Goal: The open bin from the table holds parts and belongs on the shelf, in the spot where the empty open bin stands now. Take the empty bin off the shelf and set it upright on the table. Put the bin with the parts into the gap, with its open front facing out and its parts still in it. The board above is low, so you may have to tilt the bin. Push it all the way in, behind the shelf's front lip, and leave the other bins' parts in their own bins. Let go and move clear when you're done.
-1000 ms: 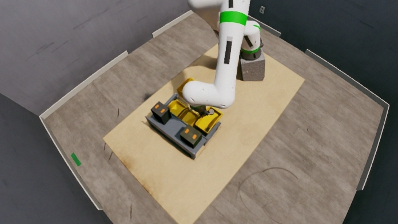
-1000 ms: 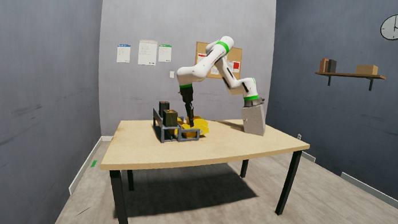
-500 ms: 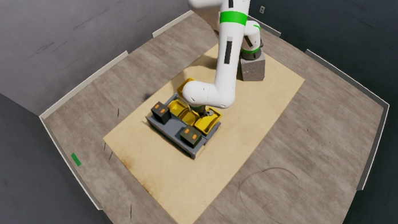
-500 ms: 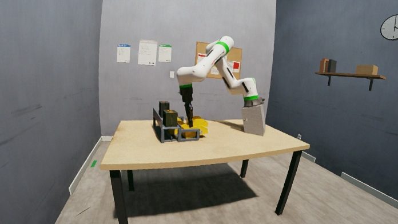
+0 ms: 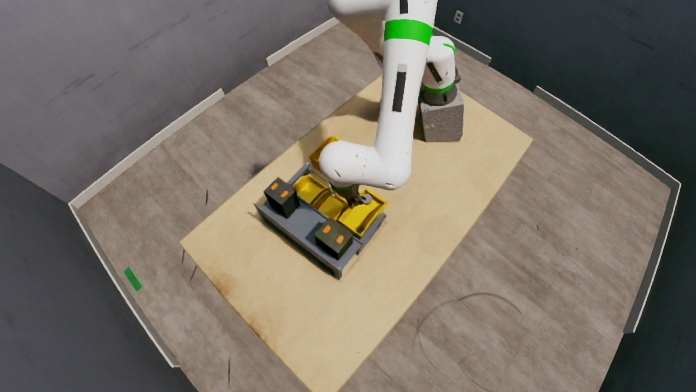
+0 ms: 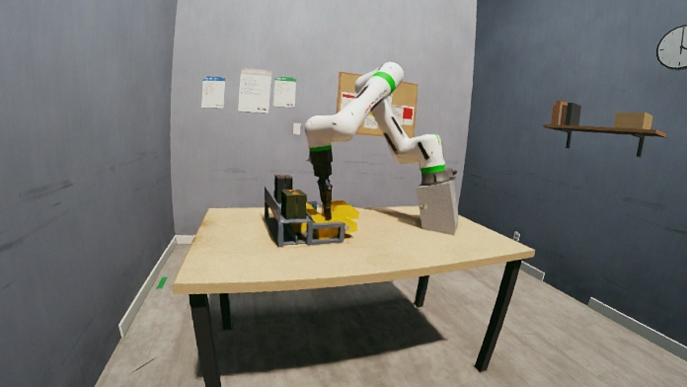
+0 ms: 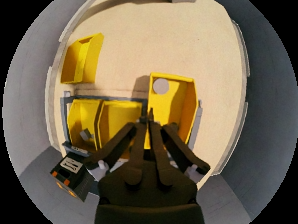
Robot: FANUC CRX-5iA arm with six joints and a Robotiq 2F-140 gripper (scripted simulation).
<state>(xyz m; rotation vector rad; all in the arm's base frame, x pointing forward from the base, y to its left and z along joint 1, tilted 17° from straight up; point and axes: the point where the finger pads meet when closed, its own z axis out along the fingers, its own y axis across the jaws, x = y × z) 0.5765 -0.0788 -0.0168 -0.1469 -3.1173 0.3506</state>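
The grey shelf (image 5: 305, 226) (image 6: 285, 232) stands on the table and bears two dark boxes (image 5: 281, 196) (image 5: 333, 238) on its top board. Two yellow bins (image 7: 82, 117) (image 7: 117, 124) sit in its left and middle spots. The yellow bin with the parts (image 5: 369, 212) (image 7: 176, 102) (image 6: 346, 212), holding a grey disc (image 7: 160, 86), lies in the right spot and sticks out past the front. My gripper (image 7: 147, 112) (image 6: 327, 214) points straight down and is shut on this bin's left side wall. The empty yellow bin (image 5: 324, 145) (image 7: 80, 57) stands on the table behind the shelf's left end, partly hidden by my arm.
The arm's grey concrete base block (image 5: 440, 120) (image 6: 436, 209) stands at the table's far side. The shelf's low top board hangs over the bins' rear halves. A table edge lies close to the shelf's left end.
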